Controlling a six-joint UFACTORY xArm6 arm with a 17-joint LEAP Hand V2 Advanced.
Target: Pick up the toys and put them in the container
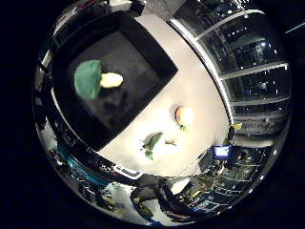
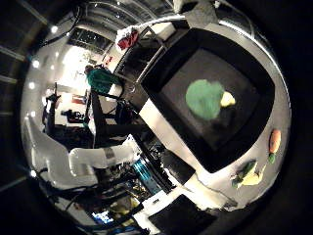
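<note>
Item one, the container point(image 1: 157, 57): I am looking down on one black square bin with raised walls, standing on a white table point(image 1: 200, 90). Inside it, one plush toy is already lying on the dark floor, a broccoli point(image 1: 88, 78) with a green head and a pale yellow stalk.

Item two, toys outstanding: two are lying on the table just outside the bin. One is a plush carrot point(image 1: 184, 116), orange with a small green top. The other is a green-and-yellow plush point(image 1: 153, 143), possibly a corn cob or a pea pod; I cannot tell which. The two are lying near each other but apart.

Item three, my hand: no part of it is showing in either palm view, so I cannot tell its state. A white robot arm point(image 2: 93, 159) is showing in the thumb-side view.

Count: one bin, three toys, one in, two out.

Handling note, as my judgement: I am hanging well above the bin, and the step in hand looks like travelling over to one of the two loose toys. To do it well I should be clearing the bin wall first, then centring my palm over a single toy before coming down, so the neighbour is not getting nudged. Soft plush should be yielding, so closing around its middle should be holding better than pinching an end.
</note>
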